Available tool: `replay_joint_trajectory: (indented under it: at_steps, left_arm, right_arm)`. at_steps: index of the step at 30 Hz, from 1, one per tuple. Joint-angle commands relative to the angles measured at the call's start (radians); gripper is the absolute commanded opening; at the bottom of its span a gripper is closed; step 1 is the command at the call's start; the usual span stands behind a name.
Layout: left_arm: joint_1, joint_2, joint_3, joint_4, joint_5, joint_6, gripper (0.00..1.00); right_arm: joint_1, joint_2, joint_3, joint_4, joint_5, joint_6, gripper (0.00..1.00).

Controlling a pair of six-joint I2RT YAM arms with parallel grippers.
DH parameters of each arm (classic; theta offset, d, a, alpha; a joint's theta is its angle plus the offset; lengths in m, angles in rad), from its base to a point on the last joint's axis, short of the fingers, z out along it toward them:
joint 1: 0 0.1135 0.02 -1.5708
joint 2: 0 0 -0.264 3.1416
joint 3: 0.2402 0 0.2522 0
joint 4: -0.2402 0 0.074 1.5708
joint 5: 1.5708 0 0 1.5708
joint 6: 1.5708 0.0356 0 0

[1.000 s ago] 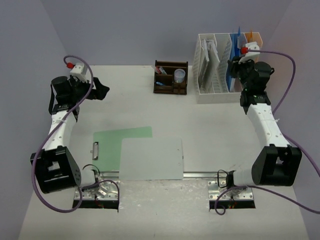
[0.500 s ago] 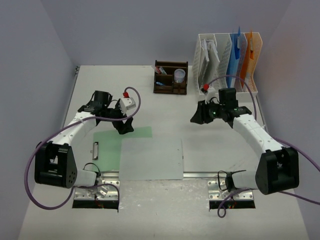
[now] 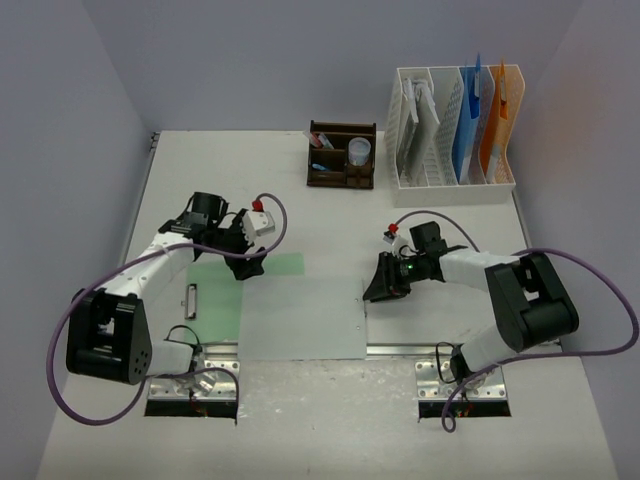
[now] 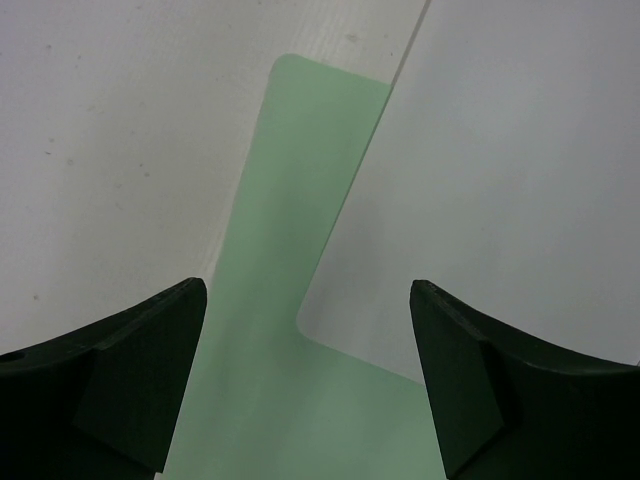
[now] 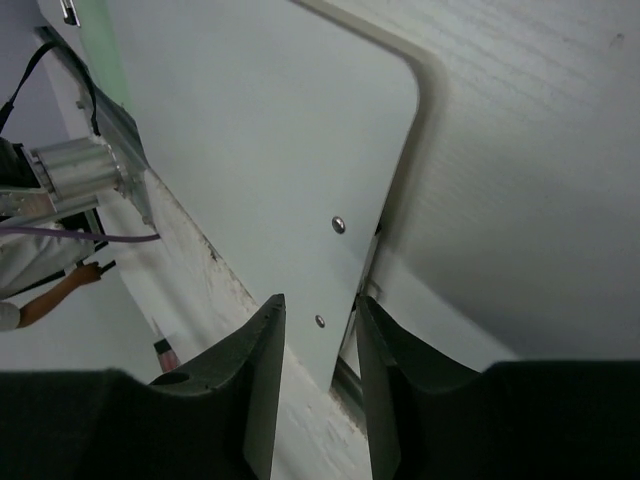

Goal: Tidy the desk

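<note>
Approx half the green board (image 3: 215,300) is lying hidden under the pale grey board (image 3: 303,318). In top view the right gripper (image 3: 372,290) is masking the grey board's right edge. Behind the grey board, organizer (image 3: 341,160) contents are showing too small to ID.

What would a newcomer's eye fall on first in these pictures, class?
A pale grey clipboard lies over a green clipboard at the near middle of the desk, the left pincer open above the green one and the right pincer at the grey one's right edge. At the far right stands a white file rack holding a blue folder and an orange folder.
</note>
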Motion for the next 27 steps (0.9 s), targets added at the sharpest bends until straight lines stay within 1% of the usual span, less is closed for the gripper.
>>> replay_joint_trajectory:
  at_steps: [1, 4, 5, 7, 13, 19, 21, 24, 25, 26, 27]
  left_arm:
    - [-0.025, 0.011, -0.018, -0.019, -0.057, 0.103, 0.80]
    - [-0.024, 0.043, -0.034, -0.041, -0.104, 0.141, 0.79]
    - [-0.023, 0.056, -0.047, -0.056, -0.116, 0.155, 0.78]
    - [-0.025, 0.066, -0.066, -0.063, -0.129, 0.184, 0.78]
    - [-0.025, 0.114, -0.108, -0.032, -0.164, 0.230, 0.76]
    - [-0.025, 0.204, -0.102, -0.009, -0.160, 0.231, 0.75]
    - [-0.025, 0.223, -0.102, 0.004, -0.155, 0.226, 0.75]
    - [-0.025, 0.233, -0.103, 0.025, -0.146, 0.216, 0.75]
    - [-0.026, 0.235, -0.103, 0.031, -0.143, 0.211, 0.75]
    - [-0.026, 0.233, -0.104, 0.035, -0.143, 0.208, 0.75]
    - [-0.026, 0.228, -0.105, 0.042, -0.141, 0.203, 0.75]
  right_arm:
    - [0.002, 0.088, 0.034, 0.177, -0.051, 0.062, 0.39]
    - [0.001, 0.155, 0.048, 0.224, -0.050, 0.080, 0.44]
    - [0.003, 0.182, 0.056, 0.234, -0.045, 0.086, 0.47]
    - [0.005, 0.207, 0.066, 0.254, -0.031, 0.089, 0.49]
    - [0.007, 0.271, 0.078, 0.314, -0.015, 0.106, 0.49]
    - [0.040, 0.335, 0.101, 0.420, -0.058, 0.159, 0.45]
    - [0.042, 0.359, 0.099, 0.471, -0.097, 0.203, 0.42]
    - [0.047, 0.376, 0.086, 0.563, -0.153, 0.264, 0.30]
    - [0.050, 0.378, 0.082, 0.591, -0.168, 0.278, 0.24]
    - [0.052, 0.375, 0.080, 0.609, -0.174, 0.285, 0.14]
    - [0.053, 0.364, 0.081, 0.612, -0.179, 0.288, 0.07]
